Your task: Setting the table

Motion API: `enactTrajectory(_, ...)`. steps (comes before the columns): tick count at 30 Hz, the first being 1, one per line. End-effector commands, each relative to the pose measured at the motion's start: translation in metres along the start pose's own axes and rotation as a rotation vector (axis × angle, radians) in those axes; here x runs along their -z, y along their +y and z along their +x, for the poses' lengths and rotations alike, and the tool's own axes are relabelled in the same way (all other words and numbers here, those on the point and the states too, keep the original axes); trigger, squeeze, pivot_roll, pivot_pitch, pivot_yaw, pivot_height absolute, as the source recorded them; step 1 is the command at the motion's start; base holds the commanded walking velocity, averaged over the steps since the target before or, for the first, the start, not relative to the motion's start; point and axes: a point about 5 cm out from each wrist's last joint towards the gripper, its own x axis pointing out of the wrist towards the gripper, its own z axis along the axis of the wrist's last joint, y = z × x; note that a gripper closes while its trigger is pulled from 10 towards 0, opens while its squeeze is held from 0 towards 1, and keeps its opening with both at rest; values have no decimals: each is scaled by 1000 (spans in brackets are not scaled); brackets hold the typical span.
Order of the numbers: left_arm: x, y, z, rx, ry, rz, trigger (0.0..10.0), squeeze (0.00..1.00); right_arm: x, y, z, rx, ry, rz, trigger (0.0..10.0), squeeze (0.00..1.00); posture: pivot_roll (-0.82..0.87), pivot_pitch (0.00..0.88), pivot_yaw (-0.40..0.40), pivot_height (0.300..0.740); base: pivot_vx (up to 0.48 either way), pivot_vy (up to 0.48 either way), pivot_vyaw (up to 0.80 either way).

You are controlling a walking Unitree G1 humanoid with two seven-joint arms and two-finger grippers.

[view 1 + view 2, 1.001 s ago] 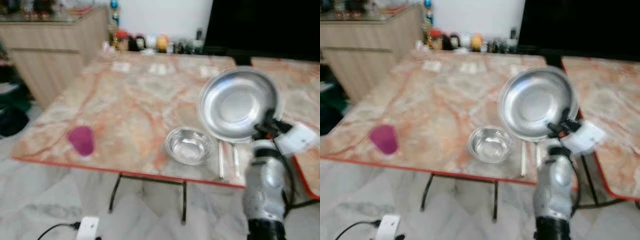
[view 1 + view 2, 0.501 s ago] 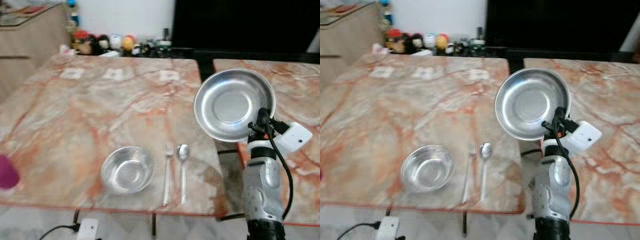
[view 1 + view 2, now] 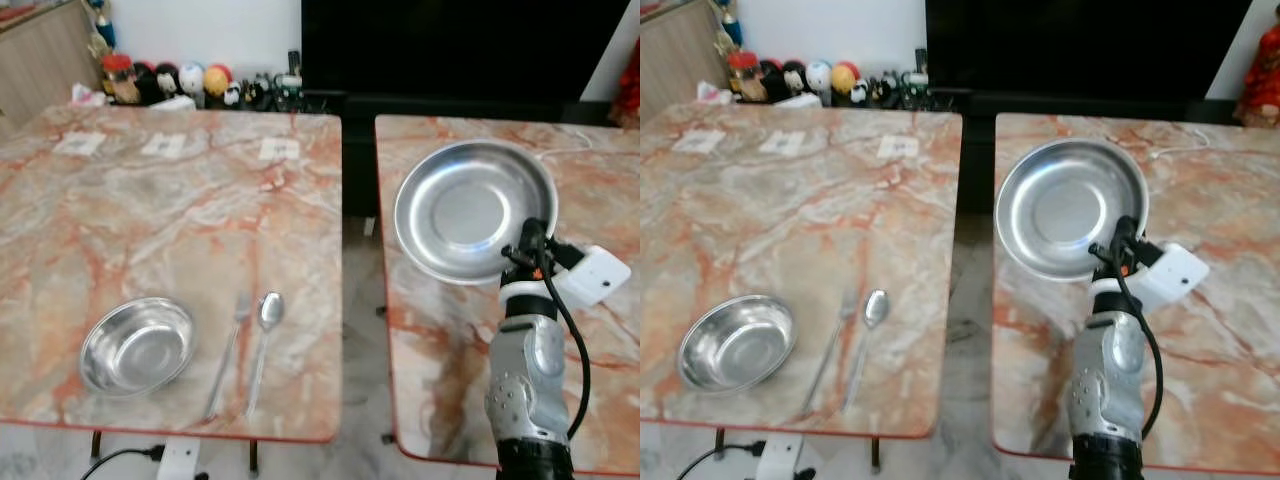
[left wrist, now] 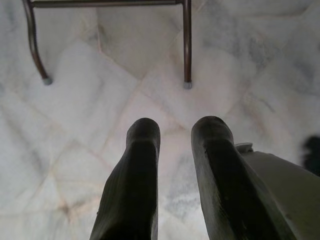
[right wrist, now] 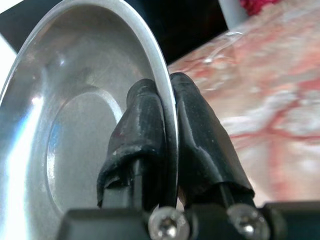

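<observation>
My right gripper (image 3: 530,243) is shut on the lower rim of a round steel plate (image 3: 473,208), holding it tilted almost upright above the near left part of the right marble table (image 3: 600,350). In the right wrist view both fingers (image 5: 200,125) pinch the plate's rim (image 5: 75,125). On the left marble table (image 3: 170,220) near its front edge lie a steel bowl (image 3: 137,345), a fork (image 3: 228,352) and a spoon (image 3: 264,330) side by side. My left gripper (image 4: 176,127) hangs idle over the floor, open a little with nothing between its fingers.
A narrow gap (image 3: 360,270) separates the two tables. Figurines and bottles (image 3: 190,80) line the far edge, with a dark screen (image 3: 450,50) behind. Three paper cards (image 3: 280,148) lie on the left table. The white camera mount of my left gripper and table legs (image 4: 186,45) are below.
The camera has swung right, so the whole scene slid left and the pink cup left the picture. The plate stays in my right gripper and now hangs over the right table.
</observation>
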Motion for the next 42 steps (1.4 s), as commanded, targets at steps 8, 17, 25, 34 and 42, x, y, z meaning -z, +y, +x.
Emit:
enactTrajectory(8,3,-6,0,16,14,4,10000,0,-7,-10,1,38,-25,-3,10000,0,-24,46,7,740,0,-480,0)
enactTrajectory(17,14,0,-4,8,40,1,10000,0,-5,-13,0,56,-8,-12,10000,0,-26,50,4,740,0,-480,0)
enactTrajectory(25,19,2,-5,2,56,2,10000,0,-6,-22,-14,94,32,-23,10000,0,-46,64,5,740,0,-225,0)
enactTrajectory(34,19,1,-5,13,65,25,10000,0,-15,-34,-35,262,145,149,10000,0,-74,75,9,740,0,0,0)
enactTrajectory(42,23,-1,-6,18,76,41,10000,0,-17,-37,-40,380,276,231,10000,0,-83,77,7,740,0,0,0)
